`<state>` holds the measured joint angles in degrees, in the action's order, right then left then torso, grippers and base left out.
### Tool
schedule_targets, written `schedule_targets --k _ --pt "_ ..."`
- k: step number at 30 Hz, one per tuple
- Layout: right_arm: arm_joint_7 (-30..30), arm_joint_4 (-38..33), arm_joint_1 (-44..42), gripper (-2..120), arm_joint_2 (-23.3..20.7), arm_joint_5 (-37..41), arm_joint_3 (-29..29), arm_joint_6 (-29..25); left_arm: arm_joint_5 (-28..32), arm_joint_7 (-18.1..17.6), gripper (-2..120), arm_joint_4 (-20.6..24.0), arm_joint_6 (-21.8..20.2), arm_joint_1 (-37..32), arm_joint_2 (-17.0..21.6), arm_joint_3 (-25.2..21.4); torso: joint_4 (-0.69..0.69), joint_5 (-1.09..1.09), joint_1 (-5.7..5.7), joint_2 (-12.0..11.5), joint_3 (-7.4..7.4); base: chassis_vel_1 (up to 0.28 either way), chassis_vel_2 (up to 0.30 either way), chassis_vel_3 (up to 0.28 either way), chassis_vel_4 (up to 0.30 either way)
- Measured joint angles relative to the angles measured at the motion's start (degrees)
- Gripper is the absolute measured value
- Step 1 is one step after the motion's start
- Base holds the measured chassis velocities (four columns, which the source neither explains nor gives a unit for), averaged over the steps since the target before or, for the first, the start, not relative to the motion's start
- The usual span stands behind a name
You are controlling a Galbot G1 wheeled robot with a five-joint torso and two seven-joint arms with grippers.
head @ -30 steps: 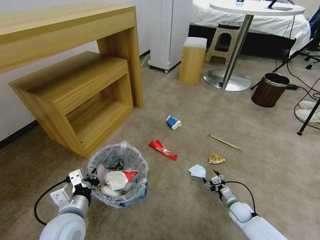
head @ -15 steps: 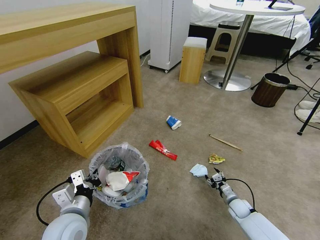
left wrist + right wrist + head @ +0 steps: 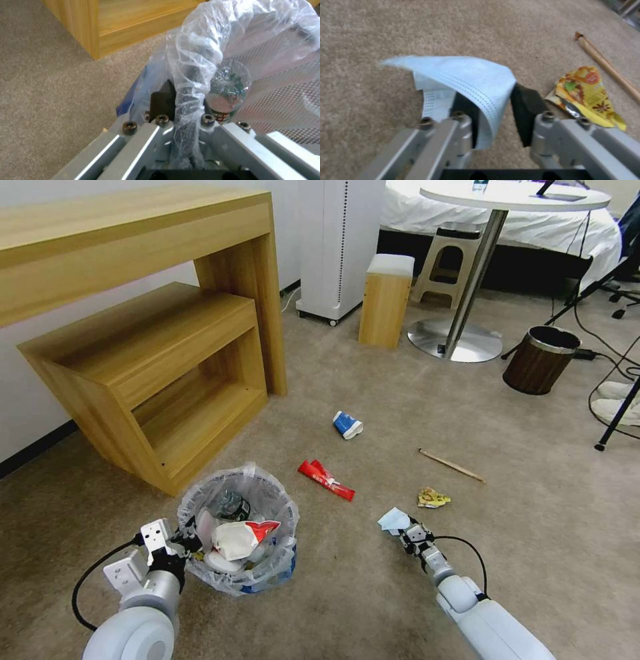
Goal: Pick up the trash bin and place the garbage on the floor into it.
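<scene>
Blue tissue [image 3: 470, 75] lies between the right gripper's [image 3: 493, 117] parted fingers.

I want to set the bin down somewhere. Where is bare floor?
Bare carpet lies between the trash bin and the right gripper. Crowded: ahead, around the red wrapper, blue cup, yellow wrapper and stick.

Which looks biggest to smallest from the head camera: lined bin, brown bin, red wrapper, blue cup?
1. Lined trash bin, though nearest the camera.
2. Brown bin, farther off.
3. Red wrapper.
4. Blue cup.
</scene>
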<state>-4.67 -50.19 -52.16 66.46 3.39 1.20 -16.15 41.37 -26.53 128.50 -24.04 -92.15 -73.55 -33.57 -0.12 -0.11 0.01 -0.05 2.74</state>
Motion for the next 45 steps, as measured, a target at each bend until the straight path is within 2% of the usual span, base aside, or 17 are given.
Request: schedule_targets --k 1,4,7,9,12,13,15,16,19,22,26,27,29,34,36,40,45 --pt "0.0 0.0 0.0 21 0.0 0.0 0.0 0.0 0.0 0.0 1 0.0 0.0 0.0 0.0 0.0 0.00 0.00 0.00 0.0 0.00 0.000 0.000 0.000 0.000" --pt "0.6 -0.3 -0.5 8 -0.9 0.3 0.6 -0.7 0.0 0.0 1 -0.1 0.0 0.1 0.0 0.0 -0.01 -0.02 0.00 0.0 0.00 0.000 0.000 0.000 0.000" --pt "1.8 -0.7 -0.9 0 -1.2 1.4 1.1 -2.3 0.0 0.0 1 -0.4 0.0 0.2 0.0 0.1 0.00 0.01 0.00 0.0 0.00 0.000 0.000 0.000 0.000" --pt "2.8 -1.0 -1.1 0 -1.5 2.3 1.3 -3.1 0.0 0.0 1 -0.5 0.0 0.3 0.0 0.1 0.00 0.01 0.00 0.0 0.00 0.000 0.000 0.000 0.000" --pt "11.1 -4.0 -2.6 0 -3.2 8.5 2.1 -8.6 -0.1 -0.1 1 -1.0 0.0 0.3 -0.1 0.2 0.00 0.00 0.00 0.0 0.00 0.000 0.000 0.000 0.000" --pt "11.1 -4.0 -2.6 0 -3.2 8.5 2.1 -8.6 -0.1 -0.1 1 -1.0 0.0 0.3 -0.1 0.2 0.00 0.00 0.00 0.0 0.00 0.000 0.000 0.000 0.000" --pt "17.5 -6.5 -3.5 0 -4.4 13.6 2.7 -11.7 -0.2 -0.1 1 -1.3 0.0 0.4 -0.1 0.2 -0.01 0.00 0.00 0.0 0.00 0.000 0.000 0.000 0.000" --pt "17.5 -6.5 -3.5 0 -4.4 13.6 2.7 -11.7 -0.2 -0.1 1 -1.3 0.0 0.4 -0.1 0.2 -0.01 0.00 0.00 0.0 0.00 0.000 0.000 0.000 0.000" --pt "25.8 -11.9 -4.8 0 -6.7 20.6 3.4 -14.8 -0.3 -0.1 1 -1.6 0.0 0.4 -0.2 0.2 -0.01 -0.01 0.00 0.0 0.00 0.000 0.000 0.000 0.000" --pt "28.7 -15.8 -5.4 0 -7.8 23.2 3.3 -15.5 -0.4 -0.2 1 -1.8 -0.1 0.5 -0.2 0.2 -0.01 -0.01 0.00 0.0 0.00 0.000 0.000 0.000 0.000" --pt "32.4 -23.6 -6.0 0 -9.5 27.1 2.1 -15.3 -0.4 -0.2 1 -1.9 -0.1 0.5 -0.3 -0.1 -0.01 -0.01 0.00 0.0 0.00 0.000 0.000 0.000 0.000" --pt "32.4 -23.6 -6.0 0 -9.5 27.1 2.1 -15.3 -0.4 -0.2 1 -1.9 -0.1 0.5 -0.3 -0.1 -0.01 -0.01 0.00 0.0 0.00 0.000 0.000 0.000 0.000" --pt "34.3 -29.6 -5.9 0 -10.9 30.1 1.1 -14.1 -0.6 -0.2 1 -1.9 -0.1 0.3 -0.4 -0.3 0.00 -0.01 0.00 0.0 0.00 0.000 0.000 0.000 0.000" --pt "36.5 -36.3 -5.1 0 -12.6 33.9 -0.7 -12.5 -0.9 -0.3 1 -2.2 -0.2 0.2 -0.9 -0.6 0.00 -0.01 0.00 0.0 0.00 0.000 0.000 0.000 0.000" --pt "37.3 -41.2 -4.0 0 -13.9 36.4 -1.9 -11.4 -1.3 -0.3 1 -2.6 -0.2 0.3 -1.5 -0.7 0.00 -0.02 0.00 0.0 0.00 0.000 0.000 0.000 0.000" --pt "38.0 -46.7 -2.3 0 -15.6 40.2 -3.0 -10.3 -1.9 -0.3 1 -3.2 -0.2 0.6 -2.3 -0.7 0.00 0.00 0.00 0.0 0.00 0.000 0.000 0.000 0.000" --pt "38.3 -49.0 0.2 0 -17.1 43.3 -4.6 -8.4 -2.3 -0.3 1 -3.3 -0.3 0.7 -3.0 -0.4 0.00 -0.01 0.00 0.0 0.00 0.000 0.000 0.000 0.000"
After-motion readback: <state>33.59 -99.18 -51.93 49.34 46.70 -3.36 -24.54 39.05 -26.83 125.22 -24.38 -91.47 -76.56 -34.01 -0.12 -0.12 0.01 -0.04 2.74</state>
